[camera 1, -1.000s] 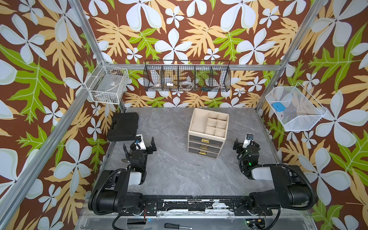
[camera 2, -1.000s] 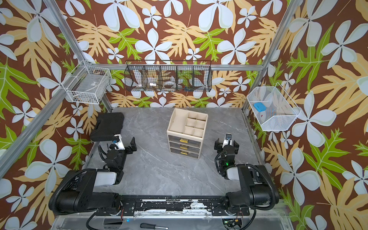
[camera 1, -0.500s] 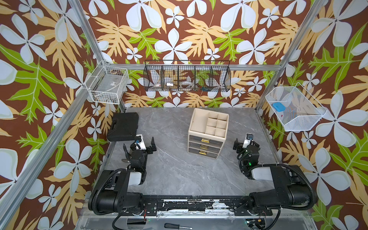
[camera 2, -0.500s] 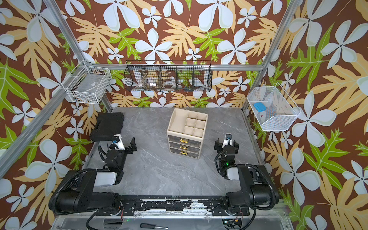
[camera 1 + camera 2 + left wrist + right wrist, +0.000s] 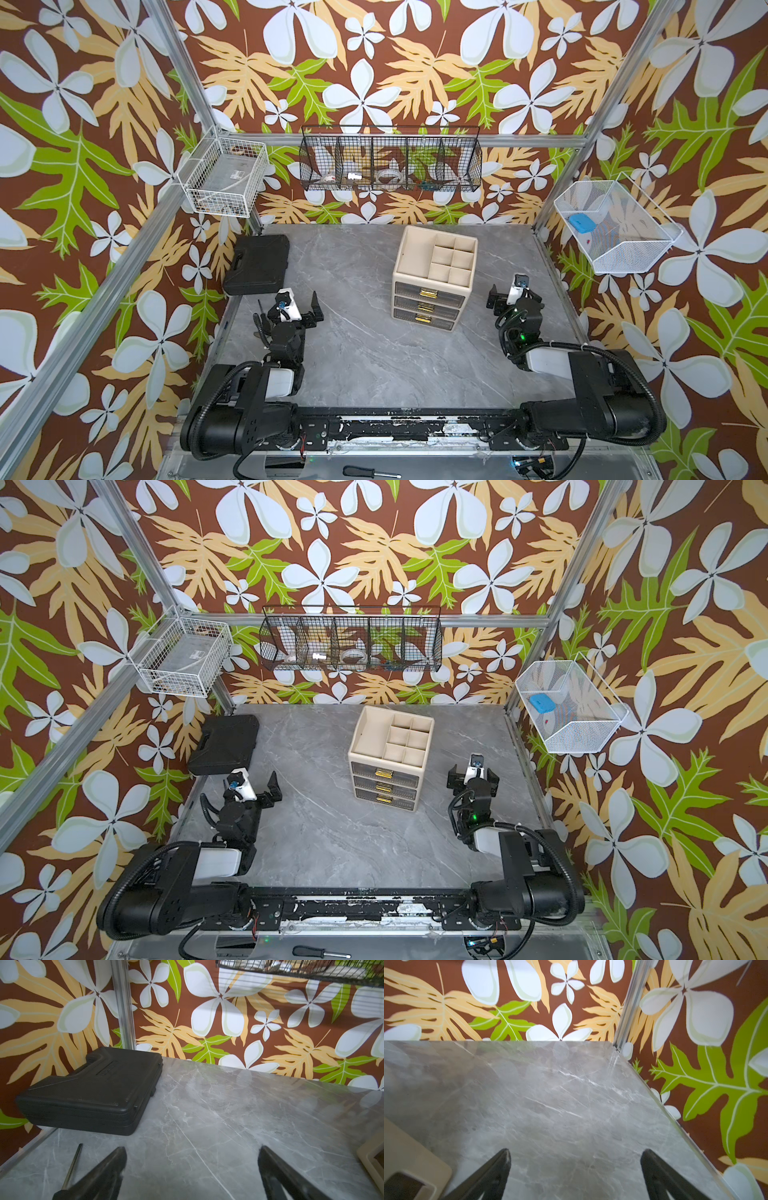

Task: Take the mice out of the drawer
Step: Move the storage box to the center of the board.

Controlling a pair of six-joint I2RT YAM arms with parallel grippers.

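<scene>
- While all three drawers (image 5: 424,307) of the beige organiser (image 5: 415,253) sit shut, no mice show; they are presumably inside, and none is out yet.
- On either side of it, left gripper (image 5: 191,1155) and right gripper (image 5: 575,1155) hold nothing, jaws wide.

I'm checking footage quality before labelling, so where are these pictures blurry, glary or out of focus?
In both top views: even light, drawer unit sharp. Left wrist view: black case sharp, left gripper blurred, wallpaper reflected in the marble tabletop. Right wrist view: softer overall, right gripper blurred, faint flower reflection on the tabletop.
</scene>
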